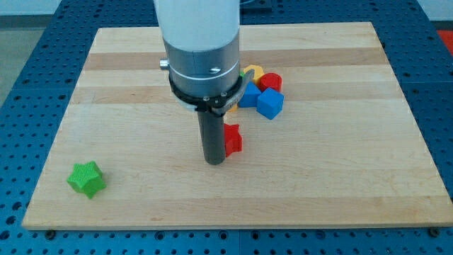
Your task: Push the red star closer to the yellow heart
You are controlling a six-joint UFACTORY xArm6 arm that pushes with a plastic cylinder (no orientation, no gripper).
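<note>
Gripper there is none on this arm: it ends in a plain dark rod, so nothing can stand apart or clamp, and my tip (214, 161) does the pushing.

Camera view, the only one: my tip rests on the wooden counter (340, 177) near its middle, touching the red star (232, 139) on that block's left and lower side. The rod hides the star's left half. Up and to the view's right sits a tight cluster: a blue block (270, 103), another blue block (248, 95), a red block (272, 81) and a yellow block (253, 72) at the top. The yellow heart (231, 108) shows only as a sliver under the arm's metal collar, just above the star. A green star (88, 178) lies well apart at the view's lower left.

The star looks close to the heart, so little pushing seems left. The risk I judge greatest is overshoot, ramming the star into the cluster and scattering the heart and its neighbours. An off-centre contact could also spin the star aside, past the heart, while the arm blocks the camera's sight of it.
</note>
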